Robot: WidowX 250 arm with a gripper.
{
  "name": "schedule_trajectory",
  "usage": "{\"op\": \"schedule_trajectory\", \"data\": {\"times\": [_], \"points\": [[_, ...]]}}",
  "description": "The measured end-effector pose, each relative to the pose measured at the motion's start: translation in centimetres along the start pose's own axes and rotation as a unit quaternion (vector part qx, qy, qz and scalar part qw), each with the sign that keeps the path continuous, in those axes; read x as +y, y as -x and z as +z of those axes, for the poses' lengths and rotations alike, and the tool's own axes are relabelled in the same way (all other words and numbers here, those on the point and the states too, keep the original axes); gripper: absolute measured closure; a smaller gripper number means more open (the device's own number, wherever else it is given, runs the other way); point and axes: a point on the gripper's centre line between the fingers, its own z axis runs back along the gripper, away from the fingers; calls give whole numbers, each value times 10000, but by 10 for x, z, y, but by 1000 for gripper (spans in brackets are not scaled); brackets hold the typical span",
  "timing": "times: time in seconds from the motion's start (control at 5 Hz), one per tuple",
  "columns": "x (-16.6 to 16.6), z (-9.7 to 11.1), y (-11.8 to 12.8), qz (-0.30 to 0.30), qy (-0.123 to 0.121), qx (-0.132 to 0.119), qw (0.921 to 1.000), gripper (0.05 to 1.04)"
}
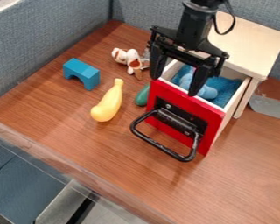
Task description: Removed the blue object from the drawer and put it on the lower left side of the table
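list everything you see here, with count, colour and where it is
light blue object: 1, light blue, in the open drawer
lining: 1, darker blue, inside the drawer
drawer: 1, red front, pulled open from the cabinet
handle: 1, black, on the drawer front
cabinet: 1, pale wood, upper right
arch block: 1, blue, left on the table
bulbous toy: 1, yellow, between block and drawer
toy dog: 1, white and brown, behind the yellow toy
green object: 1, dark green, beside the drawer front
flat piece: 1, grey, right of the cabinet
table: 1, brown wood, under everything
partitions: 2, blue-grey, left and back
gripper: 1, black, over the drawer, open
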Motion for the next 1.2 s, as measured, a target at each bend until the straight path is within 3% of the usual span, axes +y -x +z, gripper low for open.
{"op": "schedule_trajectory", "data": {"times": [0.4,1.2], "points": [[1,9,-11,58,119,-112,9998,83],[-6,-14,-18,186,133,50,9997,83]]}}
